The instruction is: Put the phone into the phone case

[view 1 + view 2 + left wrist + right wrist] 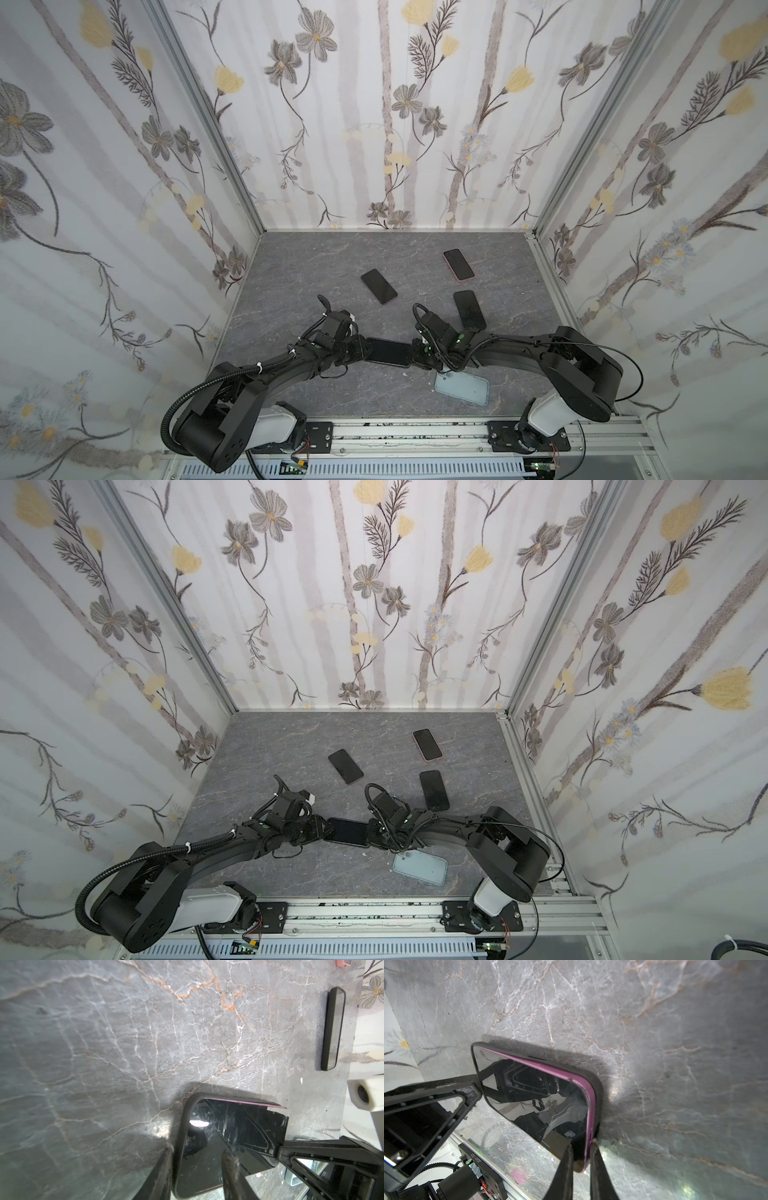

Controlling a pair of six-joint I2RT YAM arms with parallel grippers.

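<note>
A phone [386, 352] [347, 832] with a purple edge is between both grippers at the table's middle front. It sits partly in a dark phone case [598, 1088] [180, 1126], and its purple long edge [542, 1068] stands out above the case rim. My left gripper [362, 349] [197, 1174] is open around one short end, one finger behind the case and the other over the screen. The right gripper [415, 354] [581, 1151] pinches the opposite corner, its fingers on the screen and on the purple edge.
A pale translucent case [461, 388] [419, 868] lies flat near the front, just below the right gripper. Three other phones lie behind: one left of centre [379, 286], a pink-edged one [458, 264] further back, a dark one [469, 309] [332, 1028] by the right wrist.
</note>
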